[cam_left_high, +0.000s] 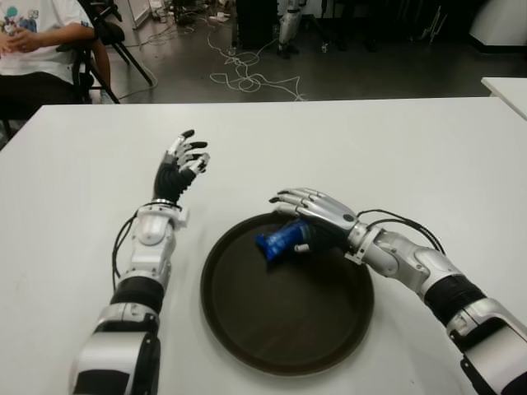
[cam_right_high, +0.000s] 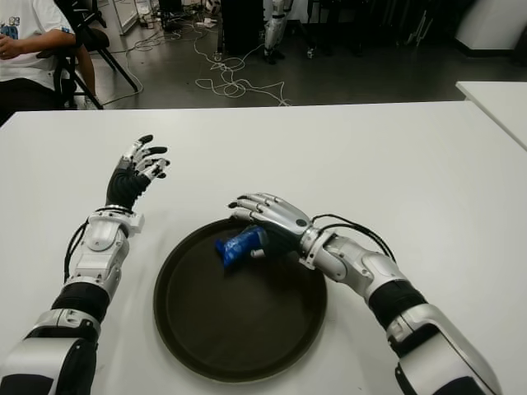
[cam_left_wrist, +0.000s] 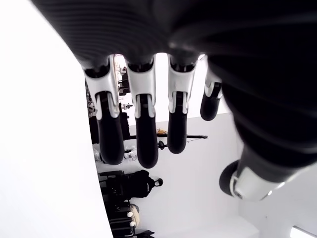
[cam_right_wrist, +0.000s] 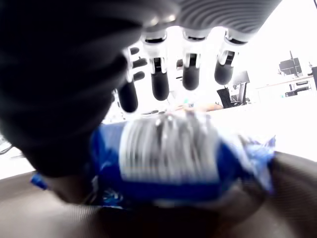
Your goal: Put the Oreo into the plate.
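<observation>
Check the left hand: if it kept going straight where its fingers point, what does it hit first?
Nothing on the table, by the look of it. The left hand is open beside the plate, fingers aimed up and away across bare white table. Beyond the far edge lie floor cables, but depth is unclear.

**Lighting check: eye views fine, wrist cams blown out**

From my end both eye views are evenly lit and sharp, with only soft shadows under the arms on the white tabletop (cam_left_high: 395, 148). The dark plate (cam_left_high: 288, 337) shows a faint sheen. In the wrist views the background is overexposed, and the blue Oreo pack (cam_right_wrist: 168, 163) is blurry up close.
</observation>
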You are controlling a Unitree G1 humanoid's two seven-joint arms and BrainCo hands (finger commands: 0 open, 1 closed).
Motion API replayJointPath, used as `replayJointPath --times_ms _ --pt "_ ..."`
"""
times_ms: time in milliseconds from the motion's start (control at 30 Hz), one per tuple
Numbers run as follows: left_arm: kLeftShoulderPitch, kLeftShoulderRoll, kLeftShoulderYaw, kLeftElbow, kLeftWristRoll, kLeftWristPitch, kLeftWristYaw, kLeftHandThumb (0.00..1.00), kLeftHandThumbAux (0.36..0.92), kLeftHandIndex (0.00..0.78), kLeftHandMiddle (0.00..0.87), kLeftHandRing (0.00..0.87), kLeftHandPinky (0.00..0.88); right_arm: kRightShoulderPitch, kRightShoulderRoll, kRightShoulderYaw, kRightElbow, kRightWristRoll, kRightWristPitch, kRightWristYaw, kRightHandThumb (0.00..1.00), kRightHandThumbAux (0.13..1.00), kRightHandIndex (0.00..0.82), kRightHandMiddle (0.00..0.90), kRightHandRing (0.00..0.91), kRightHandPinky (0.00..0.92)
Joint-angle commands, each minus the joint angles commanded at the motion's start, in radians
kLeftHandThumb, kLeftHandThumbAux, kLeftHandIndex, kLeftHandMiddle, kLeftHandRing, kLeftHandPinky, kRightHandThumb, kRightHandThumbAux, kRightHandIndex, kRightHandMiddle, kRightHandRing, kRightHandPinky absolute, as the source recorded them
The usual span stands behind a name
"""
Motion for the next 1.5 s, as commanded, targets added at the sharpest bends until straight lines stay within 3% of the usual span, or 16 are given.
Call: replayJointPath --times_ms 1100,1333,1500 --pt "-0.015 -0.001 0.005 0.041 -0.005 -0.031 -0.003 0.243 0.651 0.137 0.261 0.32 0.414 -0.036 -0.015 -0.005 0.051 0.004 -0.041 -0.055 0.0 0.74 0.0 0.0 0.0 0.0" --pt "-0.026 0.001 0.008 0.06 -0.005 -0.041 -0.005 0.242 0.637 0.143 0.268 0.32 0.411 -0.12 -0.085 -0.093 0.093 0.101 -0.093 0.0 0.0 0.747 0.0 0.0 0.0 0.0" --pt "-0.026 0.003 0.007 0.063 -0.006 -0.034 -0.012 0.238 0.632 0.138 0.264 0.319 0.4 -0.163 -0.139 -0.196 0.144 0.201 -0.155 -0.024 0.0 0.727 0.0 0.0 0.0 0.0"
